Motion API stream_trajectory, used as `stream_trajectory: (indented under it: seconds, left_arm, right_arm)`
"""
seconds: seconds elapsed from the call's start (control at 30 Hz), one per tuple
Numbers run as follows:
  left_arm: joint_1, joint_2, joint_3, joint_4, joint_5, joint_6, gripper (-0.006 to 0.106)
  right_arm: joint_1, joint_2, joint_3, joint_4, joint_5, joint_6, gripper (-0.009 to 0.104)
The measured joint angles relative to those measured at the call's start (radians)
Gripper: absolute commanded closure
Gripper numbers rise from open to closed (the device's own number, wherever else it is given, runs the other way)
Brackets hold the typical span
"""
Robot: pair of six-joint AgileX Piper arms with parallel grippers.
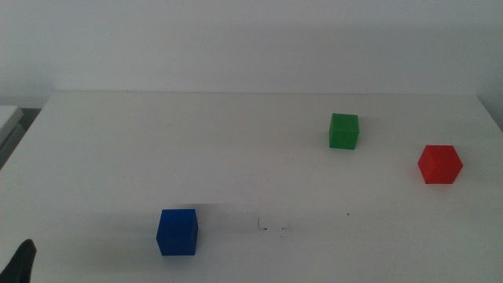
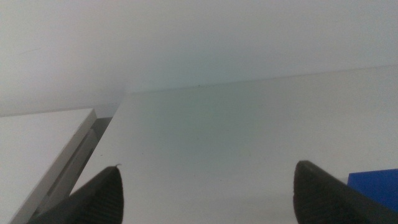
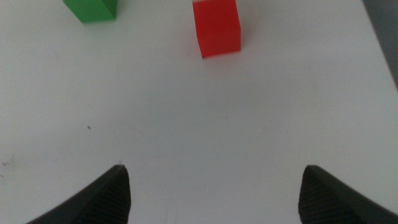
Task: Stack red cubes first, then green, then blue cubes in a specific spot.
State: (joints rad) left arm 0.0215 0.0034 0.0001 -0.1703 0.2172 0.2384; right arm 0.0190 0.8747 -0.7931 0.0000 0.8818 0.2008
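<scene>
Cubes (image 1: 440, 164) apart on table (image 1: 236, 141)

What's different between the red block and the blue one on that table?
Colour: the red block is bright red, the blue block dark blue. Place: the red block sits near the table's right edge, the blue block at the front left. Neighbours: the red block is near the green block, while the blue block sits beside small black scribble marks. Both look the same size, are plain, and rest flat on the table.

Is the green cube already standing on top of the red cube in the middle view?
No, the green cube sits on the bare table, apart from the red cube, which also rests on the tabletop.
</scene>
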Motion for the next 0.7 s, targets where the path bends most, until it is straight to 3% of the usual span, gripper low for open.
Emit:
stream_trajectory:
  seconds: [0.2, 0.7]
  left_arm:
    - [0.0, 0.0, 0.0, 0.0, 0.0, 0.0, 0.007]
    - [0.0, 0.0, 0.0, 0.0, 0.0, 0.0, 0.007]
  right_arm:
    - [0.0, 0.112, -0.054, 0.0, -0.015, -0.051, 0.002]
    - [0.0, 0.747, -0.585, -0.01, 0.168, -0.163, 0.002]
